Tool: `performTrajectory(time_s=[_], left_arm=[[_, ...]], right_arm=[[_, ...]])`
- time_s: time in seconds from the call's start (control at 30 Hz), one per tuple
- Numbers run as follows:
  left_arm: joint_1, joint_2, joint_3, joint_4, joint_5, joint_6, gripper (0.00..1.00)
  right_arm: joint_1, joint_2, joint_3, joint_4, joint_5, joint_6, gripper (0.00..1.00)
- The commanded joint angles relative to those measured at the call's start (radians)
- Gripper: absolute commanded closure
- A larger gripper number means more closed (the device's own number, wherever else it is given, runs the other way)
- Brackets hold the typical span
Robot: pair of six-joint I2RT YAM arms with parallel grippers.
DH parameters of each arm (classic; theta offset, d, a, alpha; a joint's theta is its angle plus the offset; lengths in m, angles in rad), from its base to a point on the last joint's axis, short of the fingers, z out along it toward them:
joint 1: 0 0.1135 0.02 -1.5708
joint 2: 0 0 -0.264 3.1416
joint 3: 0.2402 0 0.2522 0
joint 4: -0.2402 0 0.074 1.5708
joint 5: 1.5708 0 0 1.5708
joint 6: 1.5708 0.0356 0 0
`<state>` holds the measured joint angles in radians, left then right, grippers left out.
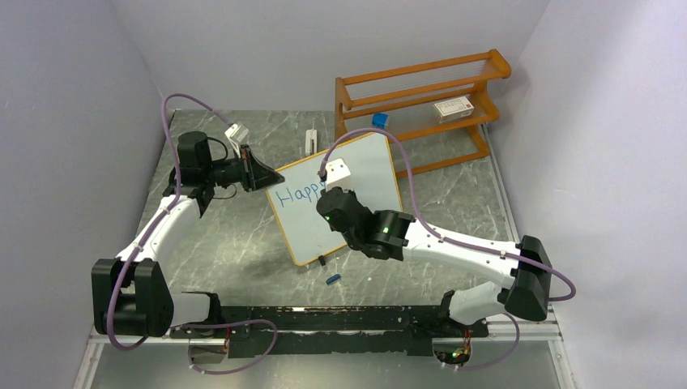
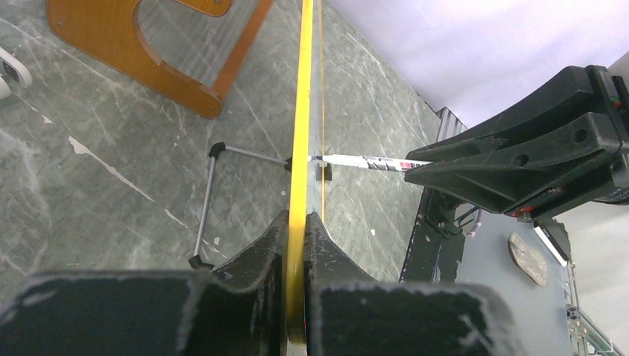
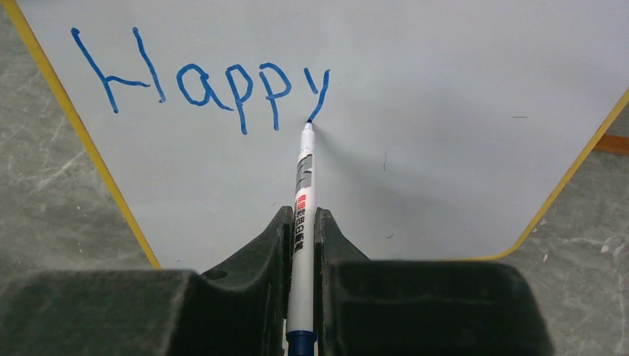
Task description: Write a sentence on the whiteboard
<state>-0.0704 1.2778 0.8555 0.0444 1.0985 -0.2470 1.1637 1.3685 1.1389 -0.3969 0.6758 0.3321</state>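
Starting at the near edge of the grey marbled table (image 1: 243, 243), 2 white-and-black arms reach forward from a black rail. A small blue cap-like piece (image 1: 331, 279) lies on the table just in front of the board's near corner.

Just beyond it, the black 2-finger right gripper (image 3: 300, 222) is clamped tight around a slim white marker pen with a blue end (image 3: 304, 170). The pen points away from the wrist. Its tip meets the face of the rectangular white whiteboard with the thin yellowish frame and rounded corners (image 3: 445, 111), right at the foot of the letter "y".

The blue handwritten sentence (image 3: 215, 81) consists of 1 word, "Happy", running along the board's upper left area.

The board stands mid-table, turned at an angle to the arms, propped from behind on a thin grey wire stand with black feet (image 2: 211, 200) (seen only from the left wrist).

At the board's left edge, the black left gripper (image 2: 297, 222) pinches the frame, 1 finger on each face.

Farther back, a small white object (image 1: 311, 139) and a blue one (image 1: 378, 120) sit near the board's far edge. An orange wooden shelf rack (image 1: 421, 89) stands near the back wall, with a white box (image 1: 454, 108) on one shelf.
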Motion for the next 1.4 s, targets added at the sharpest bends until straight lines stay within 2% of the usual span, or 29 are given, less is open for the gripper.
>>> performTrajectory(time_s=[0.0,0.33,0.7,0.97,1.37], left_arm=[[-0.021,0.017,-0.001,-0.020,0.006,0.031,0.95],[-0.021,0.017,0.002,-0.029,0.001,0.038,0.95],[-0.021,0.017,0.002,-0.033,-0.001,0.041,0.95],[-0.021,0.019,0.001,-0.030,0.001,0.039,0.95],[-0.022,0.019,0.002,-0.036,-0.002,0.043,0.95]], right_arm=[[0.002,0.021,0.016,-0.023,-0.028,0.018,1.00],[0.009,0.006,0.015,-0.015,-0.031,0.007,1.00],[0.001,-0.078,-0.033,0.039,0.032,-0.033,1.00],[-0.057,-0.128,-0.081,0.108,-0.024,-0.043,1.00],[-0.066,-0.112,-0.085,0.160,-0.034,-0.071,1.00]])
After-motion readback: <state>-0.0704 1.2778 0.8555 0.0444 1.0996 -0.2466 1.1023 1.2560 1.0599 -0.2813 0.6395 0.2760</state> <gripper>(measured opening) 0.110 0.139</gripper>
